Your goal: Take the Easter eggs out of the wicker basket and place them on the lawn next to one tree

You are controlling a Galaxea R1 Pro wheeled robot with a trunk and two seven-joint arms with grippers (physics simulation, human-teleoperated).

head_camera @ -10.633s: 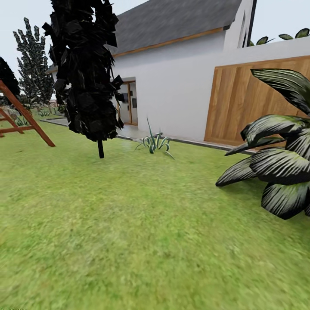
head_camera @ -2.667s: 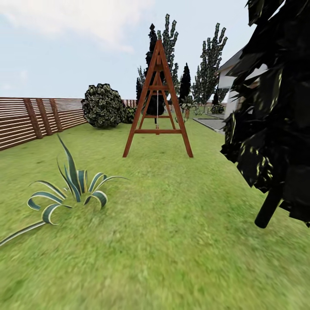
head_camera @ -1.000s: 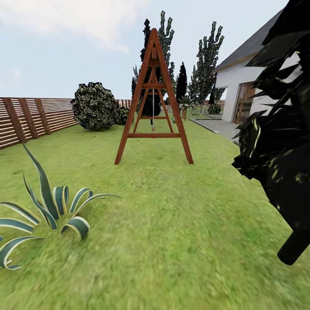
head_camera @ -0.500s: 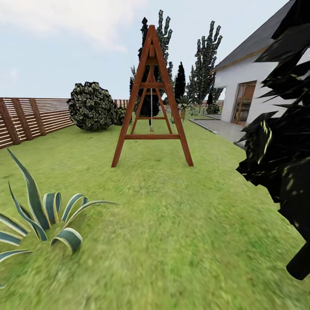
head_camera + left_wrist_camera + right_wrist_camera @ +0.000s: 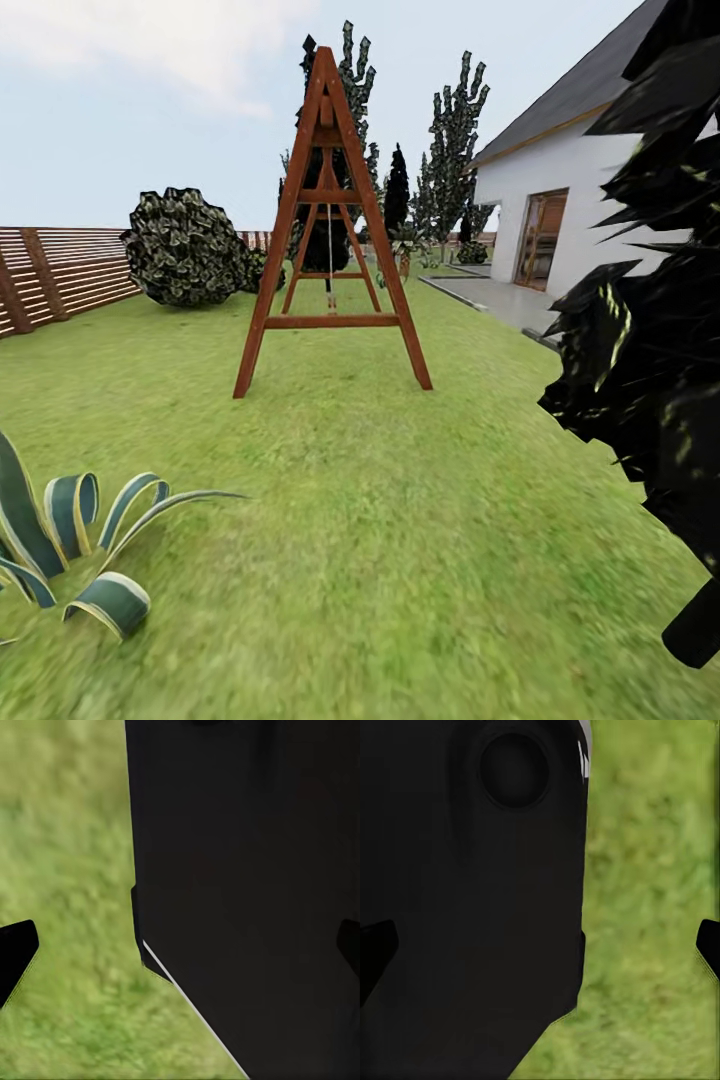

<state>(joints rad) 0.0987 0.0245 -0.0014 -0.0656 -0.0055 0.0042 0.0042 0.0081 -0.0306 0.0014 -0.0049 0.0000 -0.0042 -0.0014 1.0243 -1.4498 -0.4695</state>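
Mottled green lawn (image 5: 380,540) spreads underfoot. A striped agave (image 5: 70,545) sits near left; a black cypress (image 5: 650,330) crowds the near right. Farther on stands a red-brown swing frame (image 5: 328,240), then a round shrub (image 5: 185,248), slatted fence (image 5: 60,275), white house (image 5: 570,215) and paving (image 5: 490,298). Each wrist view shows dark fingertips (image 5: 13,956) (image 5: 709,941) set wide apart over grass.
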